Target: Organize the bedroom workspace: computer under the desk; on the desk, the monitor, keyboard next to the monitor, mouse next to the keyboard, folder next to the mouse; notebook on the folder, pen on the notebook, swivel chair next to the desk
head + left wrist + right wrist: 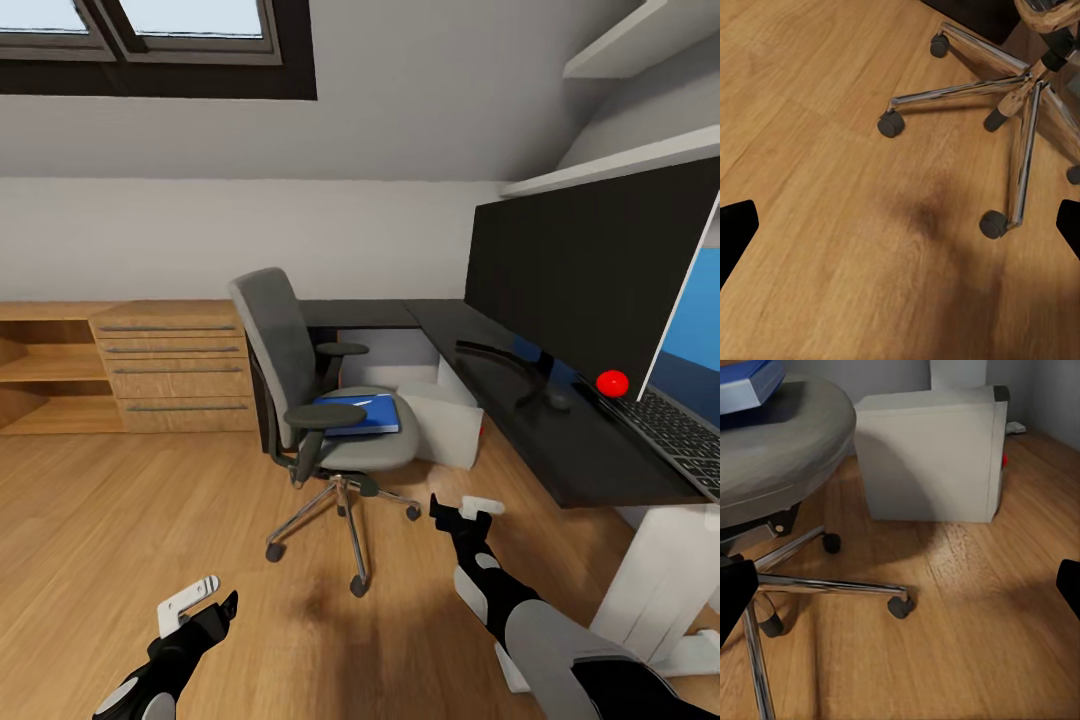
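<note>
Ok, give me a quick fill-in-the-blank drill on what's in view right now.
1. The blue folder lies on the ____ of the chair.
2. The white computer stands on the ____.
3. The red ball sits on the ____.
4. Both grippers, left and right, are ____.

Missing: seat; floor; desk; open

No readable text, no labels, brands or numbers anywhere, blue folder point(358, 413) cover plain, keyboard point(678, 436) keys too small to read (any legends lost in blur), monitor point(600, 262) back blank, white computer point(932, 454) case unmarked
</note>
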You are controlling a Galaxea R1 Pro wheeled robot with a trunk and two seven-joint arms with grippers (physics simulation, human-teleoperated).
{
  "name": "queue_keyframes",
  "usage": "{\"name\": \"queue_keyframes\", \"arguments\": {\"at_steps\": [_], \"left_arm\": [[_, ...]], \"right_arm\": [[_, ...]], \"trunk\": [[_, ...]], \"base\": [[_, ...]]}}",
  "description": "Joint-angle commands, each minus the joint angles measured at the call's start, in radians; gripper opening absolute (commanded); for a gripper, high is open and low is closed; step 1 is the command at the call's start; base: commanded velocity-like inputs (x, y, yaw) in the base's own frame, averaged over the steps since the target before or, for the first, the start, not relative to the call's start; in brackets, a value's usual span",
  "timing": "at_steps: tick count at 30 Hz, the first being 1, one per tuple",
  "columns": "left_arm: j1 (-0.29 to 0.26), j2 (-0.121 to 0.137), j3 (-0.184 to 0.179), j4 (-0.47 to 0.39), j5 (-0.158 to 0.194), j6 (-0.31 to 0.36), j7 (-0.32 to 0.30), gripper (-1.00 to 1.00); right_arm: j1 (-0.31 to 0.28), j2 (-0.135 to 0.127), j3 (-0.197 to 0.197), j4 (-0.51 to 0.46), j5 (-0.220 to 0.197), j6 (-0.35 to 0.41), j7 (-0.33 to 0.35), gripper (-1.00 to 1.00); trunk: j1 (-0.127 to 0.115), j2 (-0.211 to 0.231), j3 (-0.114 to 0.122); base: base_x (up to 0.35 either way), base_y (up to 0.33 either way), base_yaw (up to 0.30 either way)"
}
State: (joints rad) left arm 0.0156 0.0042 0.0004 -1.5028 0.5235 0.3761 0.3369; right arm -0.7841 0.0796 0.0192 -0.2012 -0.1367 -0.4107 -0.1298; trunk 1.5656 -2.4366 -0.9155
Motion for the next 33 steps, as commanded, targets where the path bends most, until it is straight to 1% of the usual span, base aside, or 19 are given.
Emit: {"name": "queue_keyframes", "arguments": {"at_steps": [1,20,26,31,33], "left_arm": [[0.000,0.000,0.000,-0.002,0.010,0.003,0.007,1.00],[0.000,0.000,0.000,-0.002,0.010,0.003,0.007,1.00],[0.000,0.000,0.000,-0.002,0.011,0.004,0.007,1.00],[0.000,0.000,0.000,-0.002,0.010,0.006,0.007,1.00],[0.000,0.000,0.000,-0.002,0.010,0.006,0.007,1.00]], "right_arm": [[-0.001,0.001,0.003,0.001,-0.008,-0.004,-0.001,1.00],[0.000,0.004,0.005,0.001,-0.010,-0.002,0.004,1.00],[0.000,0.010,0.006,0.002,-0.007,0.004,0.008,1.00],[0.000,0.016,0.005,-0.003,-0.014,0.067,0.026,1.00],[0.000,0.023,0.001,-0.010,-0.026,0.107,0.036,1.00]], "trunk": [[0.000,0.000,-0.001],[0.000,0.000,-0.001],[0.000,0.000,-0.001],[0.000,0.000,-0.001],[0.000,0.000,-0.001]], "base": [[0.000,0.000,-0.003],[0.000,0.000,0.000],[0.000,0.000,0.000],[0.000,0.000,0.000],[0.000,0.000,0.000]]}}
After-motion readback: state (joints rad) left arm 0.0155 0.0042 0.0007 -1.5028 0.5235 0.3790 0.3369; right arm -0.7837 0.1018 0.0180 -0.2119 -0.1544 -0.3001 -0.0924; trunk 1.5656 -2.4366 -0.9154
